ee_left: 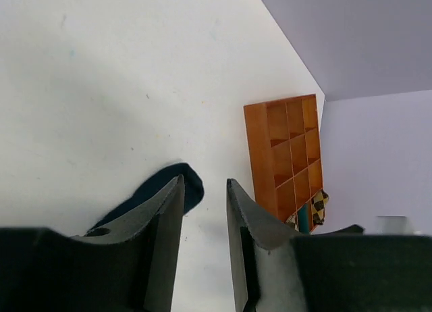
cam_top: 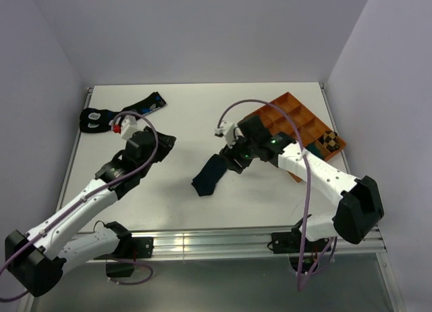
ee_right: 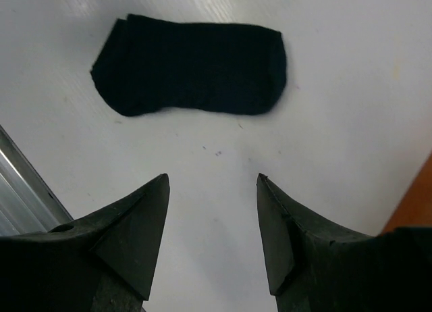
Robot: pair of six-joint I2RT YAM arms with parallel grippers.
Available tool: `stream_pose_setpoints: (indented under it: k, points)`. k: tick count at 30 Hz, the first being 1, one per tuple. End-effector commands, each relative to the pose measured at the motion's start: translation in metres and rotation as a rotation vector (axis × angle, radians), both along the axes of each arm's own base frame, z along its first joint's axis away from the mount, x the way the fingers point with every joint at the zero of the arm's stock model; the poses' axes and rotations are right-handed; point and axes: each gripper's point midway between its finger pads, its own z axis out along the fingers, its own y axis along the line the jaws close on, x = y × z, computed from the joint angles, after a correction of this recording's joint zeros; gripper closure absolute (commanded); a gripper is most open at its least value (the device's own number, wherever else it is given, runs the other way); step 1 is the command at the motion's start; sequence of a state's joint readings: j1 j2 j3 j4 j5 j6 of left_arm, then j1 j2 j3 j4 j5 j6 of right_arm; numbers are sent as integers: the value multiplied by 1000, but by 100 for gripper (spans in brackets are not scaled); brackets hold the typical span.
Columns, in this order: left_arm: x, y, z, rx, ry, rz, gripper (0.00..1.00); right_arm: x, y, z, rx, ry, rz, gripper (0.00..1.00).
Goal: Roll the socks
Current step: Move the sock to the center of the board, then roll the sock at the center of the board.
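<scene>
A plain dark navy sock (cam_top: 208, 176) lies flat on the white table near the middle; in the right wrist view the navy sock (ee_right: 192, 65) stretches sideways ahead of the fingers. The tan argyle sock (cam_top: 329, 140) sits bunched at the right end of the orange tray (cam_top: 297, 116). My right gripper (cam_top: 231, 162) hovers at the navy sock's upper right end, open, with bare table between its fingers (ee_right: 212, 180). My left gripper (cam_top: 164, 144) is to the left of the sock, its jaws apart and holding nothing (ee_left: 204, 184). The sock's toe (ee_left: 192, 188) shows beyond them.
Two black socks with blue and white markings (cam_top: 101, 116) (cam_top: 148, 102) lie at the back left corner. The orange tray (ee_left: 283, 150) has several compartments; a teal item (cam_top: 314, 150) lies beside the argyle sock (ee_left: 318, 205). A metal rail (cam_top: 202, 243) runs along the near edge.
</scene>
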State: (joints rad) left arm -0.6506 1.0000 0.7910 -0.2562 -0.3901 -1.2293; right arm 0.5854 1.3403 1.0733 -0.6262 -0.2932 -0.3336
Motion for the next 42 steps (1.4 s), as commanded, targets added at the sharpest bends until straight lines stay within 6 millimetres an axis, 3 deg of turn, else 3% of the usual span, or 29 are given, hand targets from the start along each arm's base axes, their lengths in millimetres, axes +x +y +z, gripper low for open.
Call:
stream_pose_setpoints:
  k: [1,8,16,27,34,42]
  points:
    - [-2,22,38,87,-61,5,63,9,39,3,25,-61,-48,39]
    - [1,24,75,117,-121,-26,63,-17,103,-30,-44,-55,23,40]
    - [-2,23,76,132,-136,-69,62,-40,145,-59,-119,-19,96,41]
    - [-6,26,75,141,-148,-97,62,-40,155,-92,-205,-13,101,40]
    - [-5,27,66,148,-136,-109,62,-43,156,-101,-230,-16,115,40]
    - [-4,27,55,151,-119,-115,62,-49,152,-107,-257,-18,121,48]
